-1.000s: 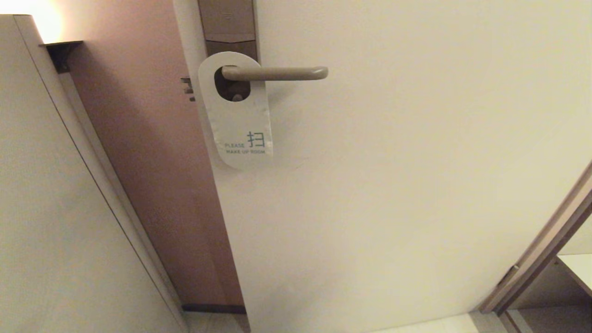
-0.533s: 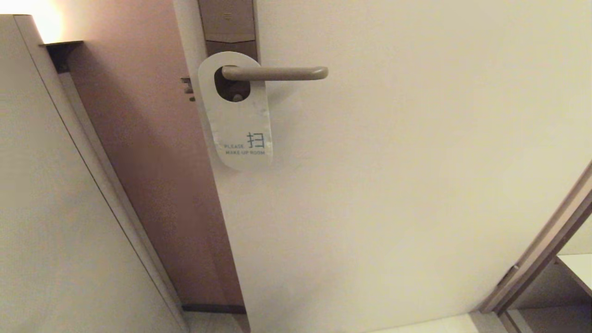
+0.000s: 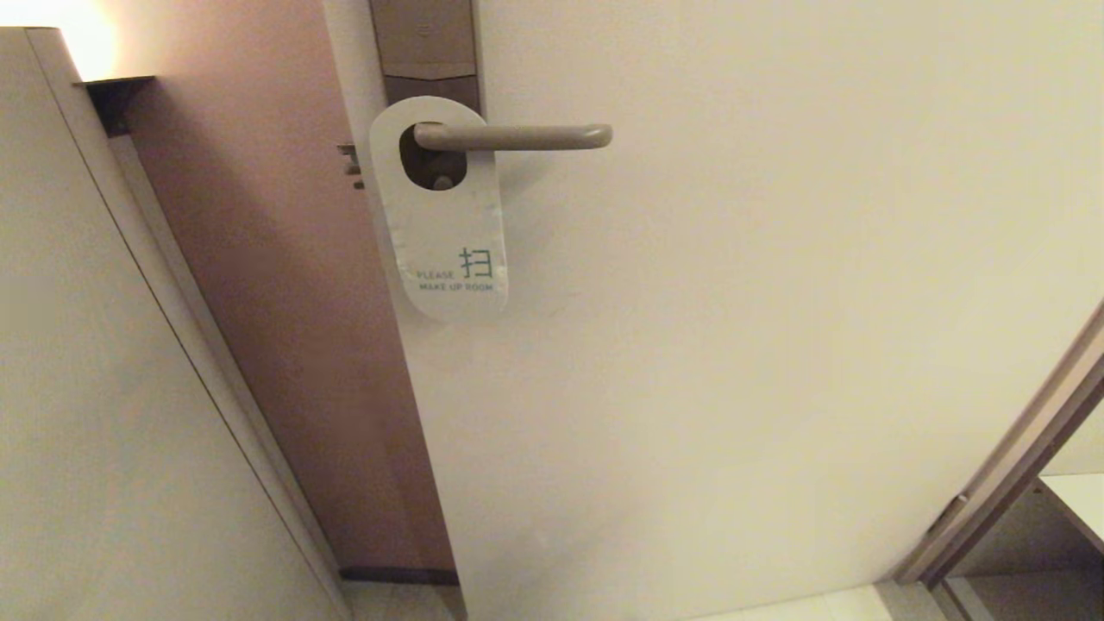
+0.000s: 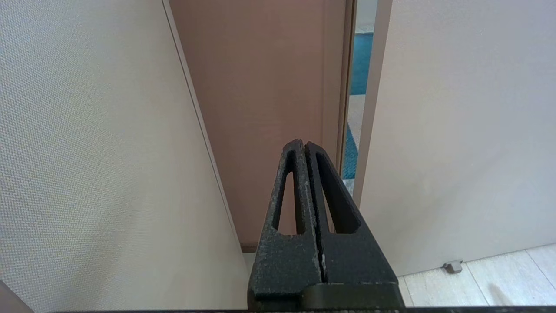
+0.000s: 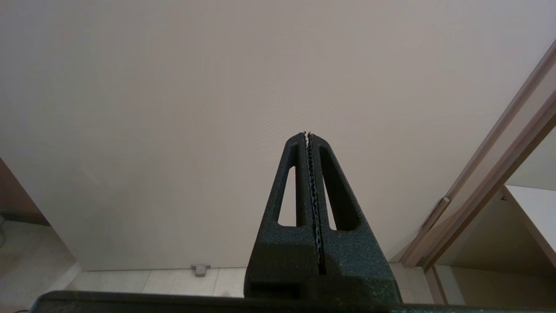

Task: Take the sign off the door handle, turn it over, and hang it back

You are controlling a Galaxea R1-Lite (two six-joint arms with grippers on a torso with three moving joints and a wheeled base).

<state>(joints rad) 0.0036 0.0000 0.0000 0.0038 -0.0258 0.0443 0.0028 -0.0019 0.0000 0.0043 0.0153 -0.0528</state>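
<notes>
The sign (image 3: 444,224) hangs on the door handle (image 3: 517,136) by its oval hole, white side out, reading "PLEASE MAKE UP ROOM". The handle is a beige-bronze lever on a tall brown lock plate (image 3: 424,43). Neither gripper shows in the head view. My left gripper (image 4: 304,143) is shut and empty, low down, facing the gap at the door's edge. My right gripper (image 5: 307,134) is shut and empty, low down, facing the plain door panel. The sign and handle do not show in either wrist view.
The pale door (image 3: 776,302) stands ajar, its brown edge (image 3: 285,302) to the left. A pale wall panel (image 3: 86,388) is at far left. A door frame (image 3: 1009,466) runs at lower right. A door stop (image 5: 200,269) sits on the tiled floor.
The sign has swung very slightly on the handle; its lower end sits a touch lower. No gripper appears in the head view.
</notes>
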